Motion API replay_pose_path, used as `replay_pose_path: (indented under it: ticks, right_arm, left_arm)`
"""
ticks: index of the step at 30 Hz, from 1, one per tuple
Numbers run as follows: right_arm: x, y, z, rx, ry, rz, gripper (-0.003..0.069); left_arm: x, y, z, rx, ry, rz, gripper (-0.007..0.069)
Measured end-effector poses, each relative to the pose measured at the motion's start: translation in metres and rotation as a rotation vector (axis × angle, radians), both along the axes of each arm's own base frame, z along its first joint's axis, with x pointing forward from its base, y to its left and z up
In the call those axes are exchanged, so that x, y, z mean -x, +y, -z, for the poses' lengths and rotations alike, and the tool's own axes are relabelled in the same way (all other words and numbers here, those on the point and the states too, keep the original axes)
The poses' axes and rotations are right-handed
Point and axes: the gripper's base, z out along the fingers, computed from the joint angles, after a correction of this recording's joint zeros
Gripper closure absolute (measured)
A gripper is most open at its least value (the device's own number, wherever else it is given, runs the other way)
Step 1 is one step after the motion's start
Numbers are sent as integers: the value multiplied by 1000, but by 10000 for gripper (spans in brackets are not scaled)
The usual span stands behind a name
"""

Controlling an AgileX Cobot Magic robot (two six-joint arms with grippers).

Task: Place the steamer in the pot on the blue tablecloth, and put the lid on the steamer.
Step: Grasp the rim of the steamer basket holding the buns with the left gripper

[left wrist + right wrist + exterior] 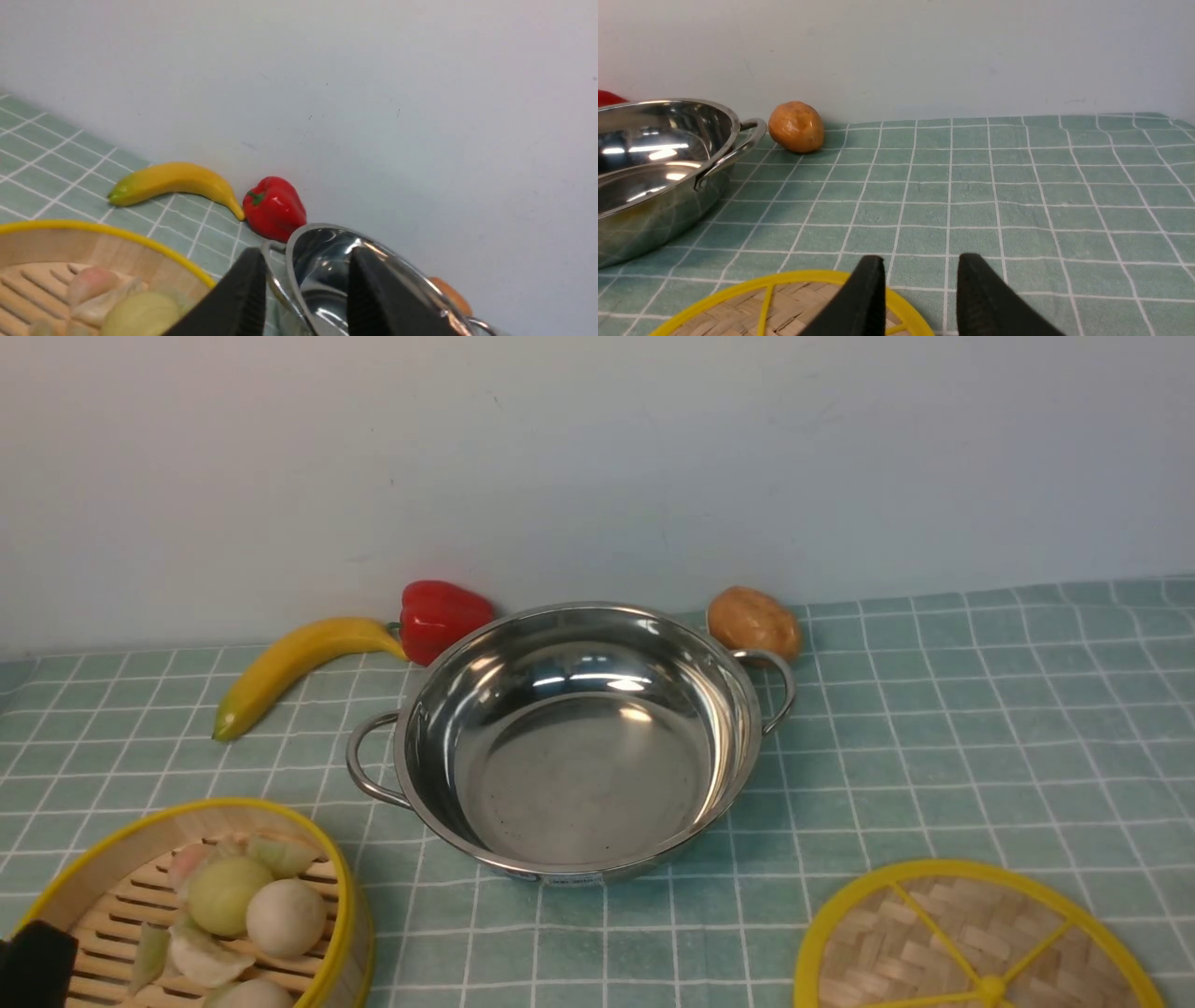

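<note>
The shiny steel pot (pixel 579 775) stands empty in the middle of the blue tablecloth (pixel 934 728). The bamboo steamer (pixel 112 863), with several food pieces in it, sits on the cloth at the near left. The woven lid (pixel 934 943) lies flat at the near right. My left gripper (pixel 307 252) is open and empty, high above the table at the near left, facing the pot (pixel 322 261). Only a black part of it (pixel 33 963) shows in the front view. My right gripper (pixel 920 259) is open and empty, high above the table at the near right.
A banana (pixel 289 663) and a red pepper (pixel 439 616) lie behind the pot on the left, and a brown potato (pixel 754 621) lies behind its right handle. The wall stands close behind them. Bare cloth stretches to the right of the pot.
</note>
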Motion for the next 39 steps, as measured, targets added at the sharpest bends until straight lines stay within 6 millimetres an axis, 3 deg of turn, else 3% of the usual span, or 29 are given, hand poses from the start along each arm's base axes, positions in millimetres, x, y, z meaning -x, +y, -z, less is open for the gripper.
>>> replay_pose_path:
  ticks: [3,5,9,13,16,21,27,30,35,39]
  right_arm:
    - [0,0,0,0,0,0,419]
    - [0,0,0,0,0,0,419]
    - [0,0,0,0,0,0,419]
    - [0,0,0,0,0,0,419]
    - [0,0,0,0,0,0,419]
    - [0,0,0,0,0,0,419]
    - [0,0,0,0,0,0,419]
    - [0,0,0,-1,0,0,419]
    - [0,0,0,-1,0,0,419]
    - [0,0,0,-4,0,0,419]
  left_arm:
    - [7,-3,-29,-69,-41,33,382]
    - [16,-8,-62,-203,-17,80,382]
    - [26,-10,-98,-507,240,174,382]
    - [23,-4,-111,-720,588,268,382]
    - [6,5,-120,-814,752,273,382]
    - [-34,11,-109,-1024,933,411,382]
    - [-75,6,-84,-1260,1024,745,382]
    - [-85,1,-71,-1292,1059,846,382]
    - [-106,-5,-28,-1321,1212,1111,382]
    - [-113,-5,-8,-1294,1293,1196,382]
